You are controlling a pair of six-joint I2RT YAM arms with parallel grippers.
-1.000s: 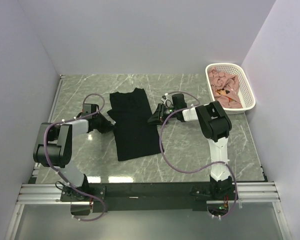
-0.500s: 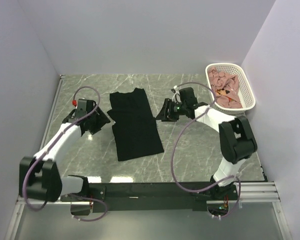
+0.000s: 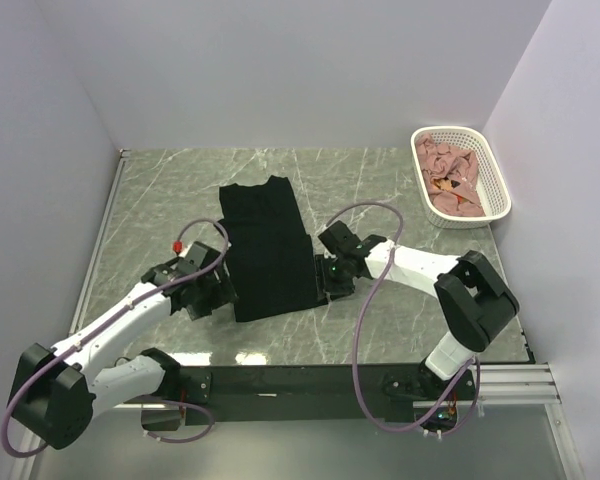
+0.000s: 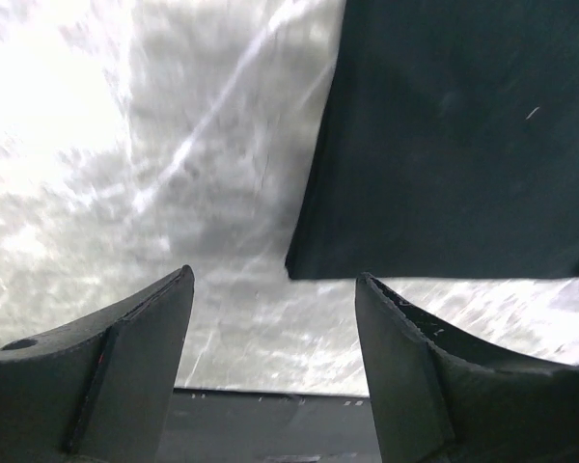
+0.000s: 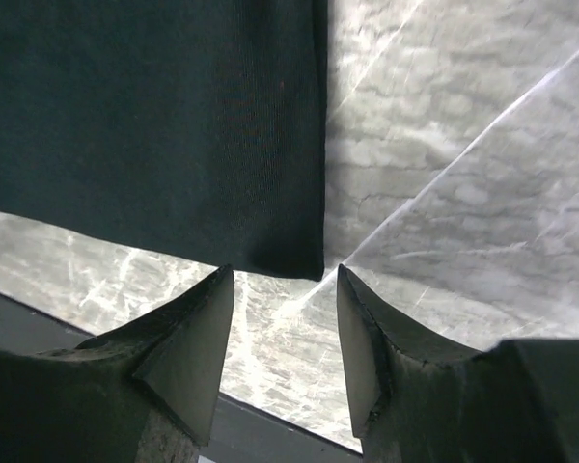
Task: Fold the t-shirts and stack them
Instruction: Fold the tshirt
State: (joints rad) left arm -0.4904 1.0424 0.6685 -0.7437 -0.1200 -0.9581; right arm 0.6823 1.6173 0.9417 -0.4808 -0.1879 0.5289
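Note:
A black t-shirt [image 3: 270,250], folded into a long strip, lies flat on the marble table [image 3: 410,320]. My left gripper [image 3: 223,292] hovers at its near left corner, open and holding nothing. In the left wrist view, the shirt's corner [image 4: 444,135] lies just beyond the open left gripper [image 4: 275,275]. My right gripper [image 3: 325,282] is at the near right corner, also open and empty. The right wrist view shows the shirt's hem corner [image 5: 154,125] just ahead of the right gripper [image 5: 285,270]. Pink t-shirts [image 3: 450,178] lie crumpled in the basket.
The white lattice basket [image 3: 500,195] stands at the table's far right, against the wall. A black rail [image 3: 300,380] runs along the near edge of the table. White walls close the left, back and right sides.
Both arms have swung from the shirt's upper sides down to its near corners. Both grippers have opened.

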